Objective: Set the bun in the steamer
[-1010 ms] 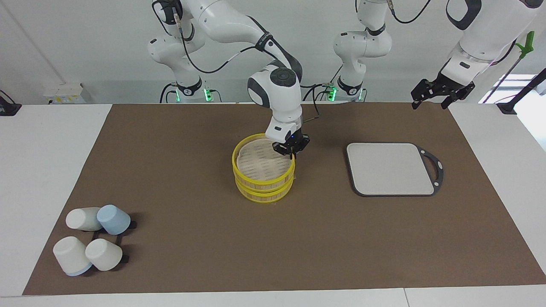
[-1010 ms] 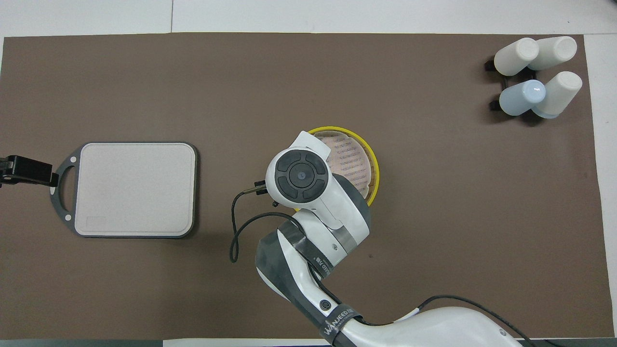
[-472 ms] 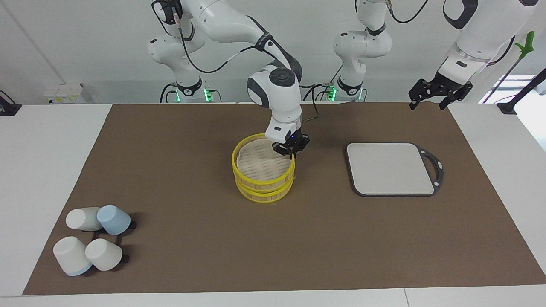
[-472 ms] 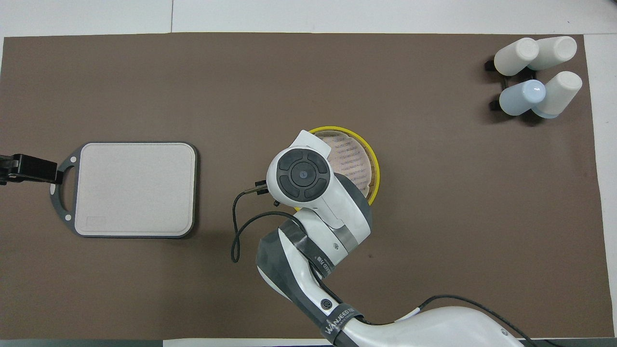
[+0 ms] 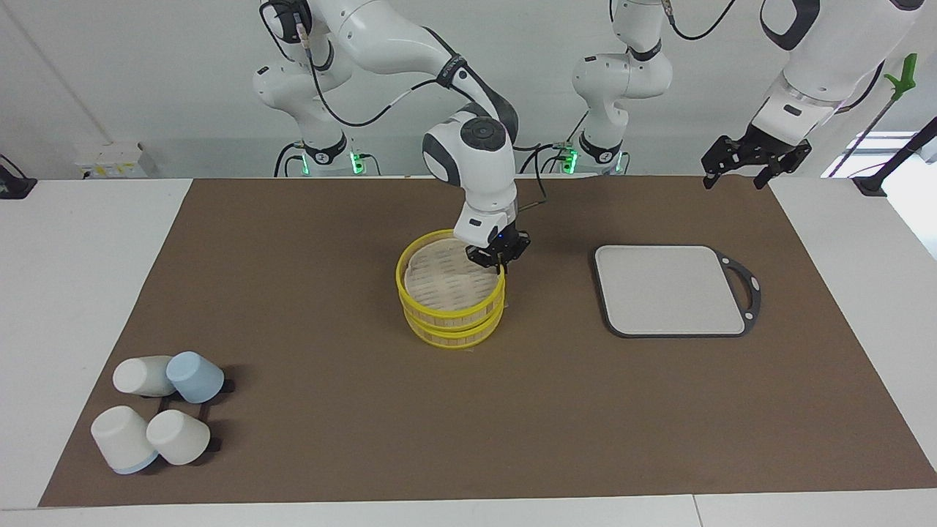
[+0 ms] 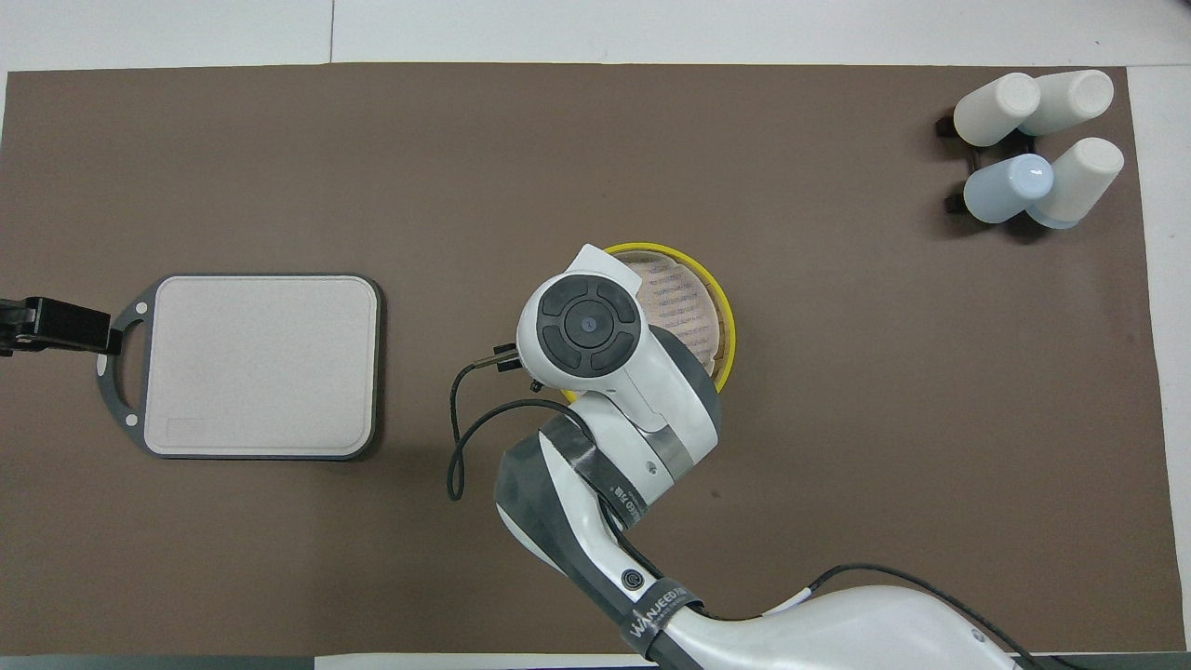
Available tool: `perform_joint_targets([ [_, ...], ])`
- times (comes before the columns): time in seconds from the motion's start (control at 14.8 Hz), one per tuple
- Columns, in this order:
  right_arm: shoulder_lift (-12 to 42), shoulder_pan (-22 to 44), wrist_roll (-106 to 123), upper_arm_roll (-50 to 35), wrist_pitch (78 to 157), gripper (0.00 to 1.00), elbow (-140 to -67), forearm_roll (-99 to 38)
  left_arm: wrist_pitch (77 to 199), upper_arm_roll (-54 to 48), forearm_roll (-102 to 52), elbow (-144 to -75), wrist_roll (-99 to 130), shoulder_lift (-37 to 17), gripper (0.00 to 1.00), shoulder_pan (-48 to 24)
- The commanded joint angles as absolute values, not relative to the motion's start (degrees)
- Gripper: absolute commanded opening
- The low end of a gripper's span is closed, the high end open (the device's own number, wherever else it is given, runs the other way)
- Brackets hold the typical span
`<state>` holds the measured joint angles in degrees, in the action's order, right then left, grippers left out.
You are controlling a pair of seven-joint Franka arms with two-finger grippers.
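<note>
The yellow-rimmed two-tier steamer (image 5: pixel 446 311) stands mid-table on the brown mat; its pale slatted floor shows nothing on it. My right gripper (image 5: pixel 500 263) is down at the steamer's top rim, on the edge toward the left arm's end, with its fingers closed on the rim. In the overhead view my right arm's wrist covers that gripper and part of the steamer (image 6: pixel 724 316). My left gripper (image 5: pixel 754 165) waits, open and raised over the table's edge by the board's handle, and also shows in the overhead view (image 6: pixel 51 326). No bun is in view.
A flat grey board with a dark rim and handle (image 5: pixel 670 289) lies toward the left arm's end and also shows in the overhead view (image 6: pixel 260 363). Several white and blue cups (image 5: pixel 157 410) lie on a rack at the corner farthest from the robots, toward the right arm's end.
The steamer and my right gripper have shifted slightly toward the right arm's end. My left gripper has barely moved.
</note>
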<state>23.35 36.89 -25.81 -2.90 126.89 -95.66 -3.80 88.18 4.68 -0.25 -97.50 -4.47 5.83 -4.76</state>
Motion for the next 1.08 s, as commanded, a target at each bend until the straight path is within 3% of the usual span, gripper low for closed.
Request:
perform_joint_targets([
  [0.0, 28.3, 35.0, -20.4, -3.2, 128.7, 0.0, -89.9, -4.3, 89.6, 4.1, -1.0, -99.0, -5.3, 7.0, 1.0, -4.1],
  [0.2, 31.6, 35.1, -20.0, -3.3, 127.0, 0.0, -84.0, -4.7, 89.5, 4.1, -1.0, -99.1, -5.4, 7.0, 1.0, -4.0],
  [0.47, 32.5, 34.5, -17.1, -3.3, 124.6, 0.0, -82.0, -5.2, 89.6, 4.1, -0.9, -99.0, -5.3, 7.0, 1.0, -4.1],
  [0.94, 32.3, 35.8, -17.8, -3.3, 131.1, 0.0, -85.4, -8.6, 89.6, 4.1, -0.9, -99.1, -5.1, 7.0, 1.0, -4.0],
  [1.01, 32.2, 35.8, -17.7, -3.3, 130.8, 0.23, -85.5, -9.3, 89.6, 4.2, -0.9, -99.1, -5.1, 7.0, 1.0, -4.1],
])
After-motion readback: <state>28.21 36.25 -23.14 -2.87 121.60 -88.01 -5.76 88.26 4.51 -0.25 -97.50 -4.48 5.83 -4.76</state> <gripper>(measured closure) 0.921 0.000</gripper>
